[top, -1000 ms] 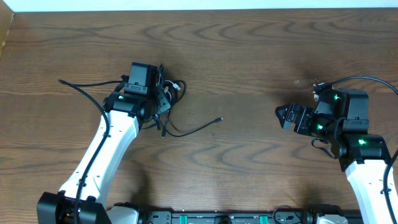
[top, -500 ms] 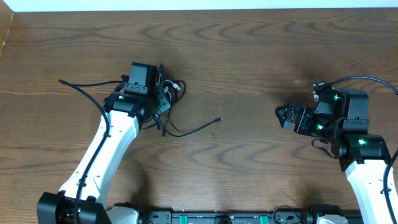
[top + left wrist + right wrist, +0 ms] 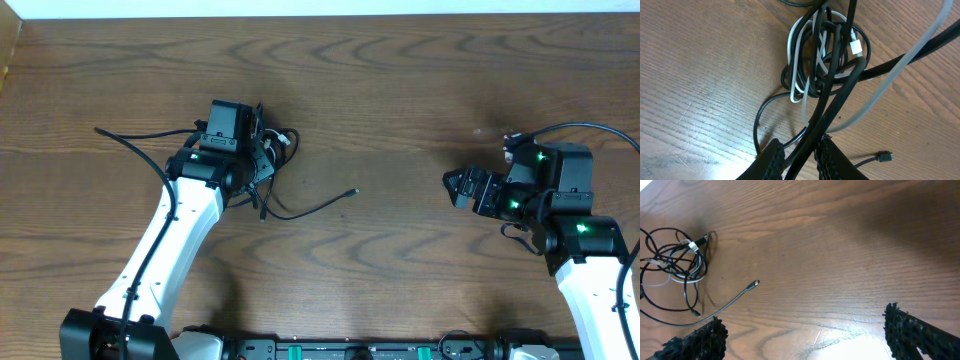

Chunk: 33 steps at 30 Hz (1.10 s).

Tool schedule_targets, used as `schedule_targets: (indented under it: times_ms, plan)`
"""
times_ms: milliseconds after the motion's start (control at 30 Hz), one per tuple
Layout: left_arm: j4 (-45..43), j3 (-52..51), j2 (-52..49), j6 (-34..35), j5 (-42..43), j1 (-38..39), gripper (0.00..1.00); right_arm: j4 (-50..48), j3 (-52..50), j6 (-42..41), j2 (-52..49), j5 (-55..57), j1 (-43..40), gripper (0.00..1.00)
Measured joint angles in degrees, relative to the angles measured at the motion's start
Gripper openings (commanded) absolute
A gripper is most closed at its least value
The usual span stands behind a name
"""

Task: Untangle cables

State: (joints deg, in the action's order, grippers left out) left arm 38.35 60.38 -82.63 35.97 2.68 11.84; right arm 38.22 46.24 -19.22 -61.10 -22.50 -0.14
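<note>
Since the cables (image 3: 687, 255) are light, limp and snag-prone, I'd take single strands just outside the knot (image 3: 825, 55). Left end effector (image 3: 799, 159) nearly closed, still loose around a black cable (image 3: 837, 107) that runs into the black-and-white knot just beyond its tips, on the table (image 3: 400, 80). Right end effector (image 3: 807, 335) spread wide, empty, well apart.

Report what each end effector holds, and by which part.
The left end effector holds nothing yet; its fingers are around a black cable along its length, just outside the tangle, not at a plug. The right end effector is open and holds nothing.
</note>
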Motion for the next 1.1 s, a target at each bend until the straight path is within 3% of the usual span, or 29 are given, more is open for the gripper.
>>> schedule_targets:
  times_ms: [400, 600, 767, 1100]
  plan:
    - [0.00, 0.00, -2.89, 0.00, 0.00, 0.00, 0.25, 0.44, 0.02, 0.17, 0.00, 0.00, 0.00, 0.99]
    - [-0.09, 0.00, -3.52, 0.00, 0.00, 0.00, 0.18, 0.59, 0.02, 0.22, 0.00, 0.00, 0.00, 0.99]
    - [-0.81, 0.00, -3.52, -0.11, 0.00, 0.00, 0.08, 0.98, 0.02, 0.22, 0.00, 0.00, 0.00, 0.99]
    - [-1.95, 0.00, -3.32, -0.17, 0.00, 0.00, 0.08, 0.96, 0.02, 0.24, 0.00, 0.00, 0.00, 0.99]
